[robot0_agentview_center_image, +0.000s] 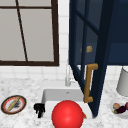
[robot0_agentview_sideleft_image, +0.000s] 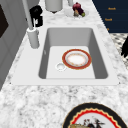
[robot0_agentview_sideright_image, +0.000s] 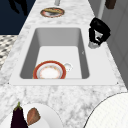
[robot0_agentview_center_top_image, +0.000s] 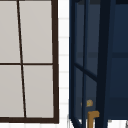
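Faucet (robot0_agentview_sideright_image: 94, 45) has no hand beside it. The left hand (robot0_agentview_center_image: 39, 109) hangs with its fingers loose at 8 o'clock of the sink (robot0_agentview_center_image: 47, 96).

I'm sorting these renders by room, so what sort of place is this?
Most likely a kitchen: a sink set in a marble-look counter holds a plate, a tap stands behind it, and a dark blue wall cabinet door hangs open above.

Left hand (robot0_agentview_center_image: 39, 109) hangs at the sink's (robot0_agentview_center_image: 62, 95) left edge, red ball (robot0_agentview_center_image: 67, 115) beside it, cabinet door (robot0_agentview_center_image: 87, 57) swung open.
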